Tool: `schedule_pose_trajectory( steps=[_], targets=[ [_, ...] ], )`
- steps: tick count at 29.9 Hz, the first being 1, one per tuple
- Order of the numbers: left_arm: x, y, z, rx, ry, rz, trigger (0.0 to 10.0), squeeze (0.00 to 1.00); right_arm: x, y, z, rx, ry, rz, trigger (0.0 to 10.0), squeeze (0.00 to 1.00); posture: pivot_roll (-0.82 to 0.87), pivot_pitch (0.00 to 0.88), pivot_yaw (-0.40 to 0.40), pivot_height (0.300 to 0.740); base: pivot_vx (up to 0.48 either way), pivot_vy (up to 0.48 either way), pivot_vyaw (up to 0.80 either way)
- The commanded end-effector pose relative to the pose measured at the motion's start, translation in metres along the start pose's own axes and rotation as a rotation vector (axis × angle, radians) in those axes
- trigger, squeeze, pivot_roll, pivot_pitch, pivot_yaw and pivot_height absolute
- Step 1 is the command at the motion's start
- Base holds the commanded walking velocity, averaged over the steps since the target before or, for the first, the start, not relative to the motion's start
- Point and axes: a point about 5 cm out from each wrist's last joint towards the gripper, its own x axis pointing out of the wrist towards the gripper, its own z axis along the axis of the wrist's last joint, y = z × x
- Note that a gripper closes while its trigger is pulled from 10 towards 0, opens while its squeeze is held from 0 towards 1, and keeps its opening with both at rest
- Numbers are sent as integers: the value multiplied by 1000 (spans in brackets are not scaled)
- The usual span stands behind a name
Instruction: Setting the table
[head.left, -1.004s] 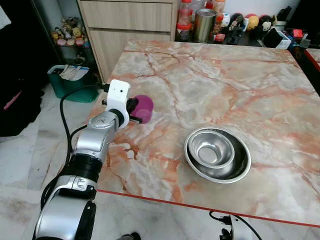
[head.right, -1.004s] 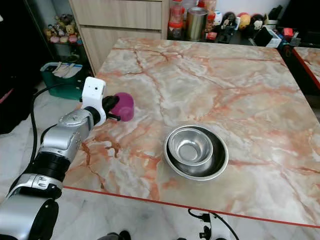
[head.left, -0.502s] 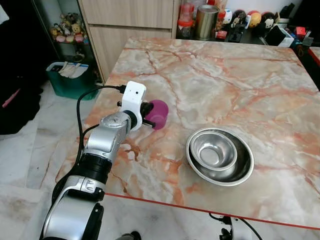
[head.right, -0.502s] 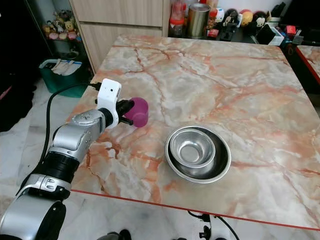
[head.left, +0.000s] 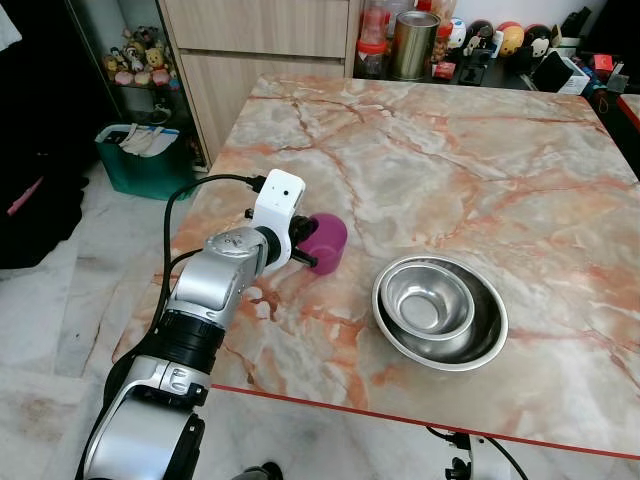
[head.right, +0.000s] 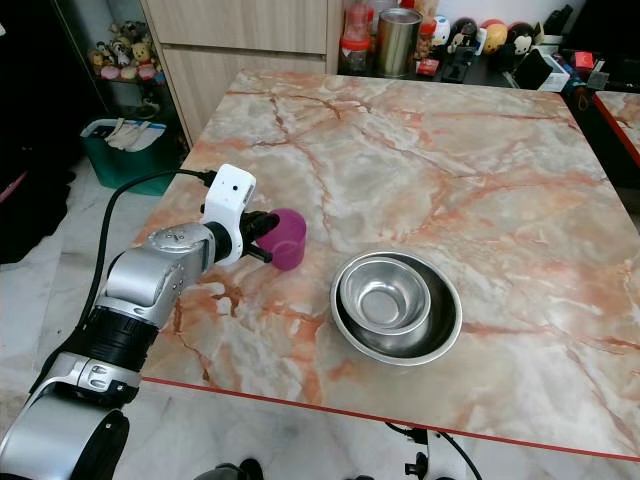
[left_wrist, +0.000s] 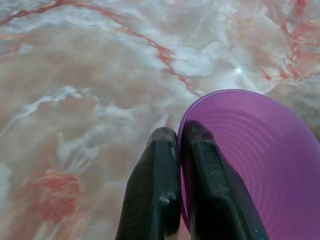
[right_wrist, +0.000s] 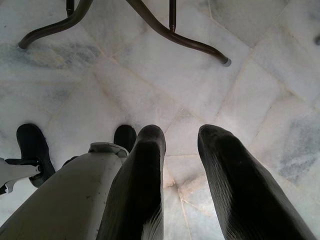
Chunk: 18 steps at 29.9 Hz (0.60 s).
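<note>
- Left eye view: the left gripper holds a purple cup over the marble desk, near its left edge and closer to the front edge than the back. Two nested steel bowls sit to the cup's right, near the front edge and well apart from it. Whether the cup's base touches the desk cannot be told. Judged step: placing the cup as part of the table setting.
- Right eye view: same scene; the cup stands upright with its mouth up. At the back edge stand a metal canister and a red-lidded jar; their labels are too small to read. A green bin sits on the floor left of the desk.
- Left wrist view: the two black fingers pinch the cup's rim, one inside the wall and one outside. No writing shows on the cup. The next move likely calls for lowering until the base rests flat, then parting the fingers without tipping the cup.
- Right wrist view: the right gripper hangs idle above the tiled floor, its fingers apart and holding nothing.
</note>
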Motion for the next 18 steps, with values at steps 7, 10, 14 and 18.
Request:
schedule_pose_trajectory(
  steps=[7, 10, 14, 18],
  targets=[
    [1, -3, -10, -2, 42, -5, 10000, 0, -1, 0, -5, 14, 12, -8, 10000, 0, -26, 122, 2, 740, 0, 0, 0],
    [0, -3, -10, 1, 48, -7, 10000, 0, -1, 0, -5, 16, 12, -6, 10000, 0, -24, 124, 2, 740, 0, 0, 0],
    [0, -3, -10, 6, 55, -11, 10000, 0, -1, 0, -5, 13, 14, -5, 10000, 0, -24, 128, 2, 740, 0, 0, 0],
    [0, -5, -11, 14, 58, -25, 10000, 118, -1, 0, -5, 16, 14, -6, 10000, 0, -24, 128, 2, 740, 0, 0, 0]
  ],
)
